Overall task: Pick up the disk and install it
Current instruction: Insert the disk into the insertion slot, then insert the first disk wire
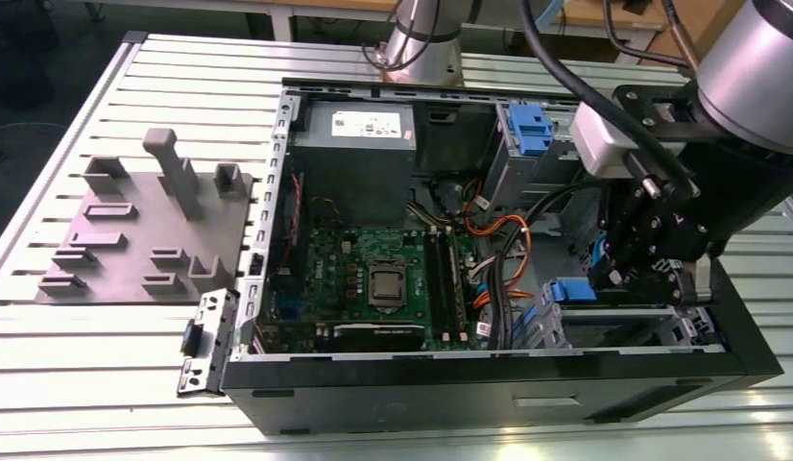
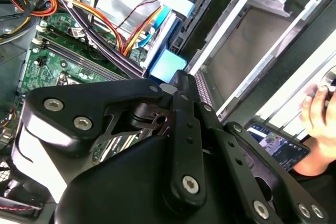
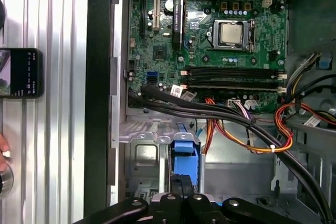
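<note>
The disk sits in the lower metal drive cage [image 3: 144,156] inside the open computer case [image 1: 499,384]. Its bright blue bracket end [image 1: 569,290] faces out, and it also appears in both wrist views [image 3: 185,156] [image 2: 167,65]. My black gripper [image 1: 611,277] reaches down into the case at the exterior view's right, just beside that blue end. In the second wrist view the gripper [image 2: 177,80] has its fingers together, with the tip up against the blue bracket. The first wrist view shows the gripper [image 3: 181,190] overlapping the bracket's near edge. The drive's metal body is hidden by the cage.
Orange and black cables [image 3: 247,129] run past the cage beside the motherboard [image 1: 371,279]. A grey power supply [image 1: 358,134] and another blue bracket [image 1: 531,130] sit at the case's far end. A grey fixture plate [image 1: 140,230] lies on the slatted table. A phone [image 3: 21,72] and a person's hand [image 2: 317,111] are close by.
</note>
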You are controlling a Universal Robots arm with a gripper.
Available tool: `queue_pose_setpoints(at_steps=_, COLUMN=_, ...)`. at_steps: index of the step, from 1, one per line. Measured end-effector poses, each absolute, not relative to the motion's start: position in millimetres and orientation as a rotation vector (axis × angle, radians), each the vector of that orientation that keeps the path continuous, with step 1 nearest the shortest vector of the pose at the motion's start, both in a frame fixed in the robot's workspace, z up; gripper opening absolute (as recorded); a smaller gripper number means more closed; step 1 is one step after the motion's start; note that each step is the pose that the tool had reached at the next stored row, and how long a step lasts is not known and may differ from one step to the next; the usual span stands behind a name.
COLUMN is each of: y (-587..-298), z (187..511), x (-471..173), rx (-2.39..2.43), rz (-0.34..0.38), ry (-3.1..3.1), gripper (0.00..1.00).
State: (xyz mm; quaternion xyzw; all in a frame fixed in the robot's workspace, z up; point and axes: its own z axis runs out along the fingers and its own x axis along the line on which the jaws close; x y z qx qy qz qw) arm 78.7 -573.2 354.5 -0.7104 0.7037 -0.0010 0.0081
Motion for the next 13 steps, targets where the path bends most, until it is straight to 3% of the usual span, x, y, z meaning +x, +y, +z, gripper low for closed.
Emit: queue_pose_setpoints(at_steps=13, y=-573.2, z=354.1, x=78.7, rx=-2.211, rz=0.018, ry=2.190, gripper=0.11)
